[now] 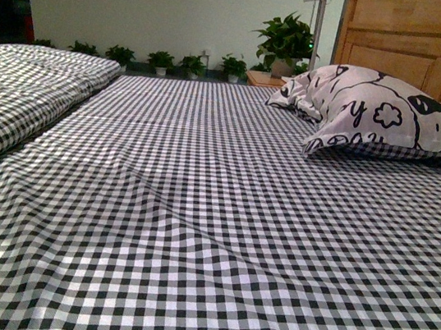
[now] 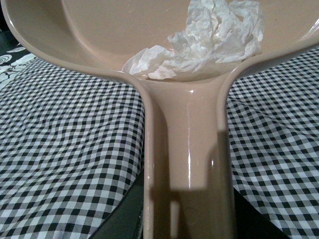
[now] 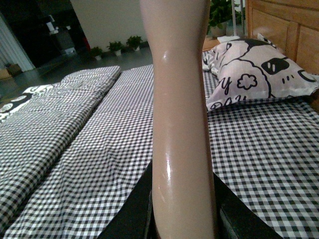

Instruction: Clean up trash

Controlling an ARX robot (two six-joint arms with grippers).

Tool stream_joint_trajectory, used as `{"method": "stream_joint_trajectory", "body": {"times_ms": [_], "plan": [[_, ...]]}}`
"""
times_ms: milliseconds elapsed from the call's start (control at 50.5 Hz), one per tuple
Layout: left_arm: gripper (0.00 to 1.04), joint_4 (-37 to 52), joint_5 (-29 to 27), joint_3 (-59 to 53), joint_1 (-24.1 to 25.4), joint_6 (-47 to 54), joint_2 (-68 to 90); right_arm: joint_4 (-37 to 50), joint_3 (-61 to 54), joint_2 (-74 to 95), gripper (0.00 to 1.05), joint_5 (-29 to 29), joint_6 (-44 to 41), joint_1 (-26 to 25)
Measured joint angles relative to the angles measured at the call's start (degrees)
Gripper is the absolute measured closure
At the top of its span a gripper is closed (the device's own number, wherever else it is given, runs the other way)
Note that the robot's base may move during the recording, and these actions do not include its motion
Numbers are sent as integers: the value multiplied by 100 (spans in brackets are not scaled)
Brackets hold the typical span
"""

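A bed (image 1: pixel 218 239) fills nearly the whole front view, covered by a black-and-white checked sheet with soft wrinkles running across its middle. A folded quilt (image 1: pixel 15 93) in the same check lies along the far left side. At the right stands a wooden headboard (image 1: pixel 421 46), and a large white pillow (image 1: pixel 386 115) with black doodle prints rests against it on the sheet. Along the far wall sits a row of small potted plants (image 1: pixel 161 61), with one bigger leafy plant (image 1: pixel 287 42) on a low stand beside the headboard. Neither arm shows in this view.

The left wrist view looks down a pinkish-tan dustpan (image 2: pixel 124 30), its handle running straight toward the camera and its wide scoop held above the checked sheet. The trash (image 2: pixel 204 40), a crumpled white wad of paper, lies inside the scoop, close to where the handle joins. The dark parts of the left gripper (image 2: pixel 187 219) flank the handle at the picture's edge, so it appears clamped on the dustpan handle.

The right wrist view shows a long, glossy pinkish-tan stick (image 3: pixel 182 114) (probably a brush or broom handle, its far end out of sight) rising from the right gripper (image 3: pixel 182 219), whose dark jaws sit tight on either side of it.
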Motion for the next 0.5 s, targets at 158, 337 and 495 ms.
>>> {"method": "stream_joint_trajectory", "body": {"times_ms": [158, 337, 495], "plan": [[81, 0, 0, 0, 0, 0, 0, 0, 0, -2, 85, 0, 0, 0], [81, 0, 0, 0, 0, -2, 0, 0, 0, 0, 85, 0, 0, 0], [81, 0, 0, 0, 0, -4, 0, 0, 0, -2, 85, 0, 0, 0]]}}
